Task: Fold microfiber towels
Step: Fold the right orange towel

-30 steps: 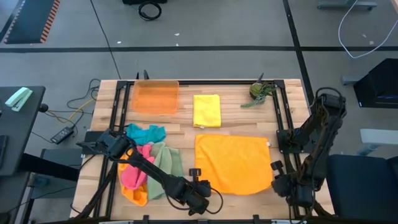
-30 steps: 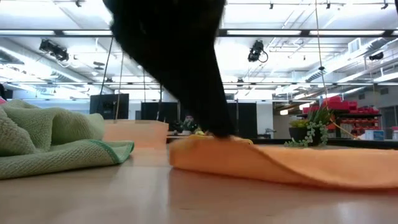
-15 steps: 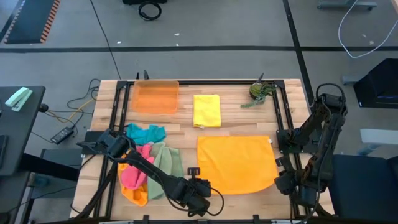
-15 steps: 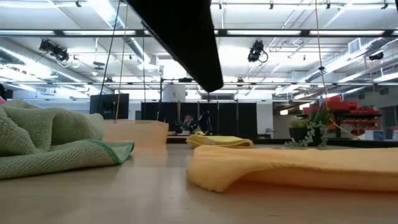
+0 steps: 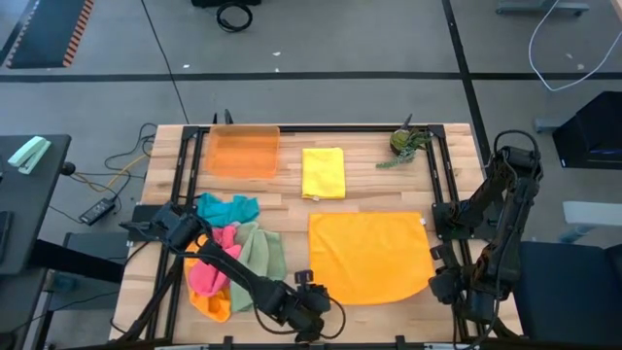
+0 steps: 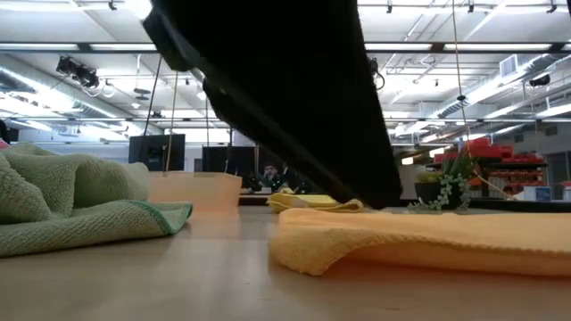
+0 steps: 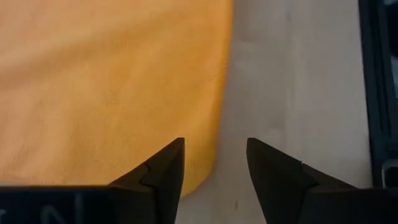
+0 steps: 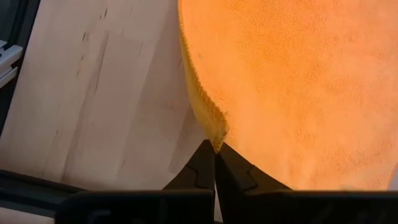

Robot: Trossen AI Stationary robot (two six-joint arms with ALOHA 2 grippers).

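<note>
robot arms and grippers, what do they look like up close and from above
Both arms are dark, near-black jointed links with thin cables along them, rising from black frames at the table's sides. The left gripper ends in two matte black wedge-shaped fingers with stepped inner edges, on a flat black bar bearing faint pale markings. The right gripper has the same tapered black fingers on a similar black bar.

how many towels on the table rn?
6: folded yellow towel at the far middle, orange towel spread flat, and a left-side pile of teal, pink, green and orange. More may hide underneath.
</note>
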